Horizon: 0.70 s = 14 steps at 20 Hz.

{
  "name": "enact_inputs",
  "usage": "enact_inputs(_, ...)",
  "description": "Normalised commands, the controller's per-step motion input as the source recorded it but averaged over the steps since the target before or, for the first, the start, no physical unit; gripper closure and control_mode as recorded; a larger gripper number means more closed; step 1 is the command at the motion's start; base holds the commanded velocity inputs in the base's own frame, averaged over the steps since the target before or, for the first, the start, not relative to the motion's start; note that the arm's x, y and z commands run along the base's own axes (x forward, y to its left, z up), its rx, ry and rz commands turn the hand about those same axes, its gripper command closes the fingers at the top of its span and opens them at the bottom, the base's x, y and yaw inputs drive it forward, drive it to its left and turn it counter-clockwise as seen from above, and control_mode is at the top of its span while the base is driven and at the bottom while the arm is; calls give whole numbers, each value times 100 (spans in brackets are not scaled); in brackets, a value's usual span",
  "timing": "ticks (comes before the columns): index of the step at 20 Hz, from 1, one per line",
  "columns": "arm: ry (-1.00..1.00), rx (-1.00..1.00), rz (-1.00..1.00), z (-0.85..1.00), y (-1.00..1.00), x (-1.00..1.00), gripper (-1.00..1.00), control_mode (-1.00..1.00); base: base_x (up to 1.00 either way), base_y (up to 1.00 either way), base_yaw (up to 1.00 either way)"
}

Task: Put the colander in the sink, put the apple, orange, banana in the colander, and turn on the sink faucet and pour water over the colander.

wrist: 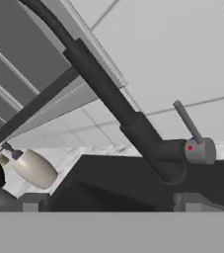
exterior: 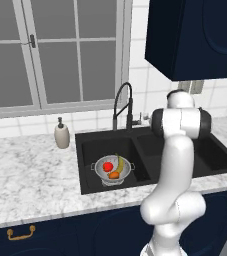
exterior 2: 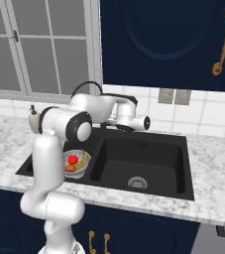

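Note:
The silver colander (exterior: 113, 171) sits in the left basin of the black sink (exterior: 215, 156). It holds the red apple (exterior: 108, 166), the yellow banana (exterior: 120, 163) and the orange (exterior: 114, 175). From the right base view my arm partly hides the colander (exterior 2: 78, 164); the apple (exterior 2: 73, 159) and banana (exterior 2: 84, 159) still show. The black gooseneck faucet (exterior: 123, 104) rises behind the sink. My gripper (wrist: 111, 205) is open and empty, close in front of the faucet (wrist: 108, 94), its grey side lever (wrist: 187, 121) up to the right. No water shows.
A beige soap dispenser (exterior: 62, 134) stands on the marble counter (exterior: 30, 175) left of the sink. The right basin (exterior 2: 153, 158) has a silver drain (exterior 2: 137, 182). A window sits behind the faucet, and dark blue cabinets (exterior: 195, 35) hang above right.

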Motion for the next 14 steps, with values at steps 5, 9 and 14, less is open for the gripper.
enact_inputs(5,2,4,0,-13,-1,45,-100,-100,0,0,0)
enact_inputs(9,3,2,0,-21,0,38,-100,-100,0,0,0)
enact_inputs(14,1,1,0,-8,18,20,-100,-100,0,0,0)
